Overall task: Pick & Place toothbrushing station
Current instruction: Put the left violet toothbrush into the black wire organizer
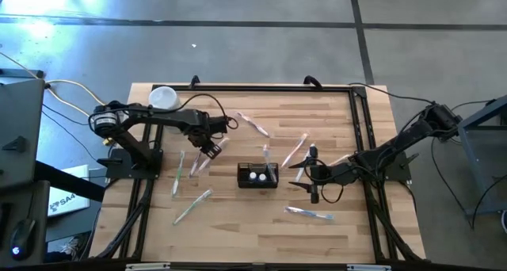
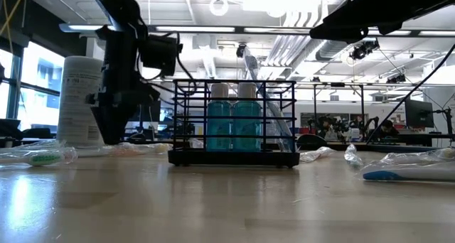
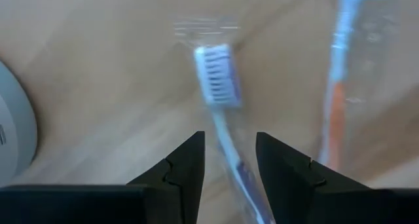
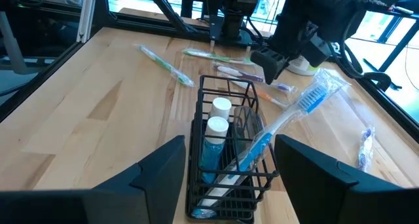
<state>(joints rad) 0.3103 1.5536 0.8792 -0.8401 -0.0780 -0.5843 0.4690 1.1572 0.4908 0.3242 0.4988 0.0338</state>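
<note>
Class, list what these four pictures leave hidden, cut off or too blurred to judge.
- Left wrist view: toothbrush handle runs off the bottom edge between the left gripper fingers; contact unclear.
- Low view: right gripper above the frame.
- High view: wrapped toothbrushes too small for colours.
- Low view: white container label blurred.

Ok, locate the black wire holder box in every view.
High view: wire holder box at table centre.
Low view: centre, two blue bottles inside.
Left wrist view: not in it.
Right wrist view: bottom centre.
Shared landmark: the two white-capped blue bottles.
</note>
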